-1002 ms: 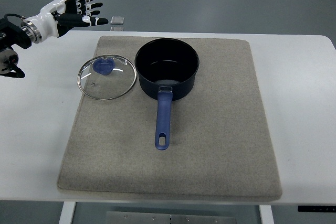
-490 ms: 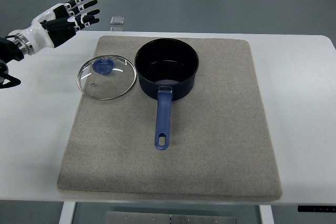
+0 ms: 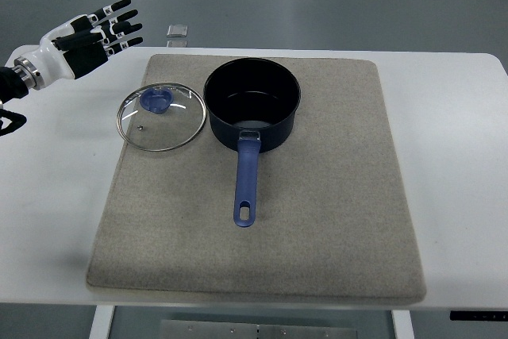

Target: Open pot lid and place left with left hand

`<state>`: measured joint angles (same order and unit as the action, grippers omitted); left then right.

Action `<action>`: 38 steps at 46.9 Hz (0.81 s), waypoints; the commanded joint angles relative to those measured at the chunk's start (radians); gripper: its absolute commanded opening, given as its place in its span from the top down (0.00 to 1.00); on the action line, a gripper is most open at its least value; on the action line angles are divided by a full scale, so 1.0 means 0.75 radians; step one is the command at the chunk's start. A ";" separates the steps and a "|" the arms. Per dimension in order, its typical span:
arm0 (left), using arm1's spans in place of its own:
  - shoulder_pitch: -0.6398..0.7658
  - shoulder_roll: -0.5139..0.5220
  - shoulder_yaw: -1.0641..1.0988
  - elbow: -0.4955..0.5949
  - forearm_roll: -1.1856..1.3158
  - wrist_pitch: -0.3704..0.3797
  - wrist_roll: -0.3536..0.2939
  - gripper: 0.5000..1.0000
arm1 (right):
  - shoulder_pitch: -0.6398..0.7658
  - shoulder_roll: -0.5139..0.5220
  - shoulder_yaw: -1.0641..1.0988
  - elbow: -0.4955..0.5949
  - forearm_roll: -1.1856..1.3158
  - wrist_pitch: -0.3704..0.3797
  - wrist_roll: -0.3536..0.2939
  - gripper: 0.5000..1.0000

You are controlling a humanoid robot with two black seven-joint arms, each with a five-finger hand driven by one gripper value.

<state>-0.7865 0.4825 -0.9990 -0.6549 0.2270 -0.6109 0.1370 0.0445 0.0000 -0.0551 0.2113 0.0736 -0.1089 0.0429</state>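
White tabletop (image 3: 460,117), fuzzy grey mat (image 3: 317,220): round glass lid (image 3: 162,117) flat beside dark-blue saucepan (image 3: 253,103); my left hand (image 3: 87,37) hovers, fingers spread, empty.

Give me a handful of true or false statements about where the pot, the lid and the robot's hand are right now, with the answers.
1. The glass lid sits on top of the pot. False: it lies flat on the grey mat, left of the pot.
2. The pot's handle points toward the near edge of the mat. True.
3. The left hand grips the lid's knob. False: it is clear of the lid, above the table's far-left corner, fingers spread, holding nothing.
4. The pot is uncovered, its dark inside showing. True.
5. The right hand rests on the mat. False: no right hand is in view.
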 commanded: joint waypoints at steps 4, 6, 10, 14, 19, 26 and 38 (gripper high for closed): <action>-0.001 -0.001 0.003 -0.002 0.002 0.000 -0.001 0.02 | 0.000 0.000 0.000 0.000 0.000 0.000 0.000 0.17; -0.001 -0.003 0.003 -0.002 0.002 0.000 -0.001 0.02 | 0.000 0.000 0.000 -0.002 0.000 0.000 0.000 0.17; -0.001 -0.003 0.003 -0.004 0.004 0.000 -0.003 0.02 | 0.000 0.000 0.000 0.000 0.000 0.000 0.000 0.17; -0.001 -0.005 0.003 -0.010 0.002 0.000 -0.003 0.01 | 0.000 0.000 0.002 -0.002 0.000 0.000 0.000 0.17; -0.003 -0.009 0.001 -0.012 0.000 0.000 -0.005 0.01 | 0.000 0.000 0.000 0.000 0.000 0.000 0.000 0.17; -0.005 -0.042 -0.002 -0.012 -0.025 0.000 -0.005 0.01 | 0.000 0.000 0.000 0.000 0.000 0.000 0.000 0.17; -0.001 -0.052 0.001 -0.010 -0.155 0.000 -0.001 0.01 | 0.000 0.000 0.000 0.000 0.000 0.000 0.000 0.17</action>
<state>-0.7889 0.4437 -1.0004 -0.6639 0.1286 -0.6108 0.1357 0.0444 0.0000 -0.0550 0.2114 0.0737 -0.1089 0.0429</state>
